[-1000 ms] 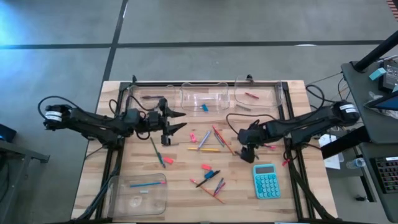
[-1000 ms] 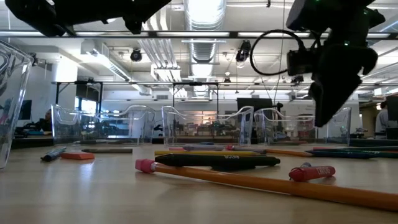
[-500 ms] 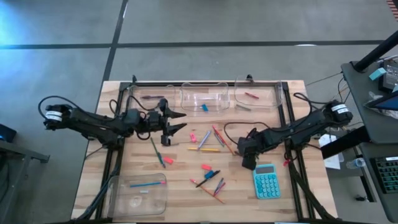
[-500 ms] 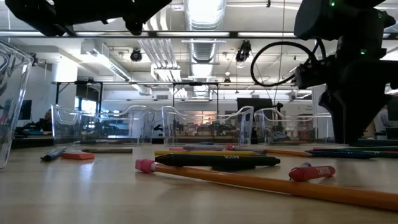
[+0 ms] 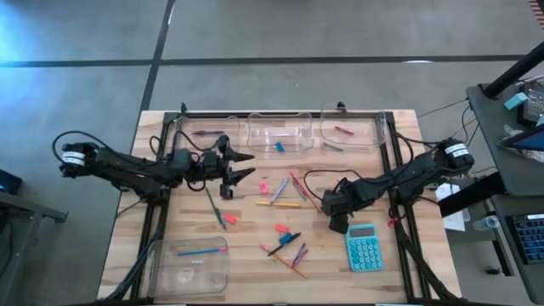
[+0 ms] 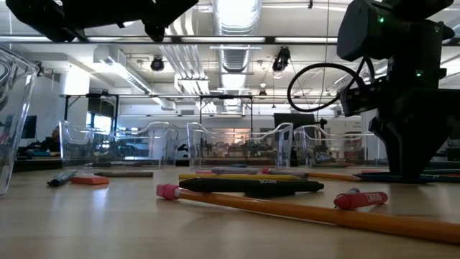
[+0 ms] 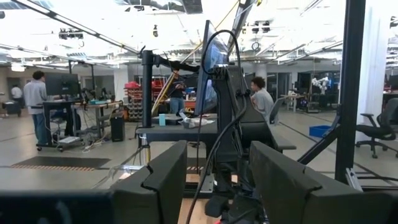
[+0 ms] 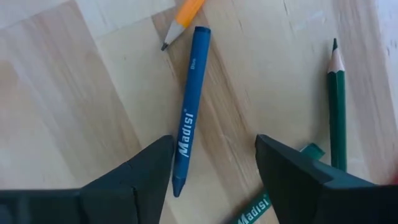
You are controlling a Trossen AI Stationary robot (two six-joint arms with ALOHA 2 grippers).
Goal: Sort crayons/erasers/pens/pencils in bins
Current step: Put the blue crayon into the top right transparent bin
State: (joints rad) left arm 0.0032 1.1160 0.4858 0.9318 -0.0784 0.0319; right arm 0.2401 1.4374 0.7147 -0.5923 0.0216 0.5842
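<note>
- The right gripper (image 8: 211, 180) sits low over the table (image 5: 399, 280), just beside the teal calculator (image 5: 364, 247), with its fingers spread wide and empty on either side of a blue crayon (image 8: 189, 109) marked "Madisi".
- That blue crayon lies flat on the wood between the fingers; an orange pencil (image 8: 181, 17) points at its far end and a green pencil (image 8: 337, 106) lies close by.
- The left gripper (image 5: 238, 167) hangs above the table near the back-left bin (image 5: 174, 127), its fingers apart and holding nothing (it looks to be waiting).
- Sorted so far, as far as the high view shows: a dark stick in the back-left bin, a small blue piece in the middle bin (image 5: 255, 144), a red crayon (image 5: 343, 131) in the back-right bin (image 5: 378, 127), and a long blue stick (image 5: 201, 252) in the front-left bin (image 5: 157, 272).
- Most of the work is left, by my judgement: a scatter of pencils, pens, crayons and pink erasers (image 5: 281, 228) lies loose mid-table, with a green pencil (image 5: 214, 207) off to the left.
- The low view shows a black pen (image 6: 251, 185), a red crayon (image 6: 361, 199) and a long yellow pencil (image 6: 302, 211) loose at the front.
- The likely step in hand is closing on the blue crayon.
</note>
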